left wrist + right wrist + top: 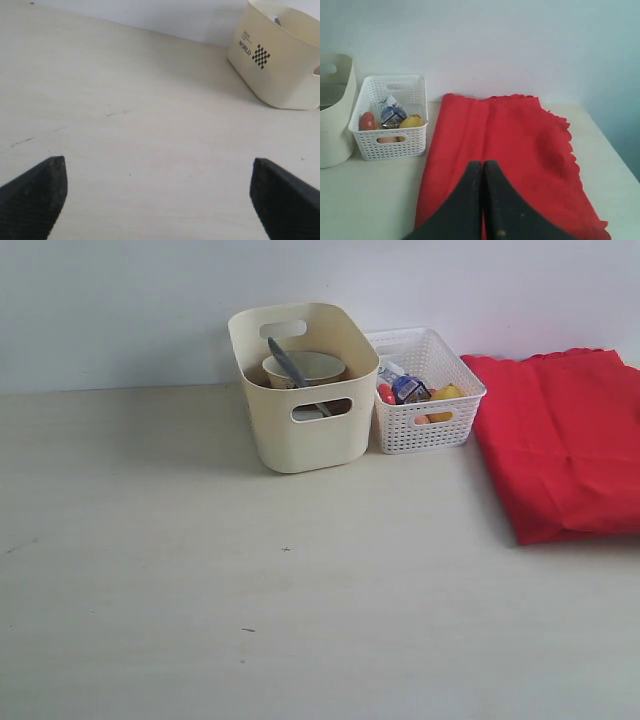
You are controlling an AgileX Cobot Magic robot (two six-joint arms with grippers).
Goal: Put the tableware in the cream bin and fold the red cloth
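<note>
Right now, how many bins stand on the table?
2. In the exterior view, the cream bin stands left of the white basket, which sits between it and the red cloth. No other is visible.

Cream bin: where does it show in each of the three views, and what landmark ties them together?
Exterior view: cream bin stands at centre back.
Left wrist view: bin cropped by the frame edge, printed label side showing.
Right wrist view: only a cropped part of the bin.
Shared landmark: white lattice basket right beside it; absent from the left wrist view.
</note>
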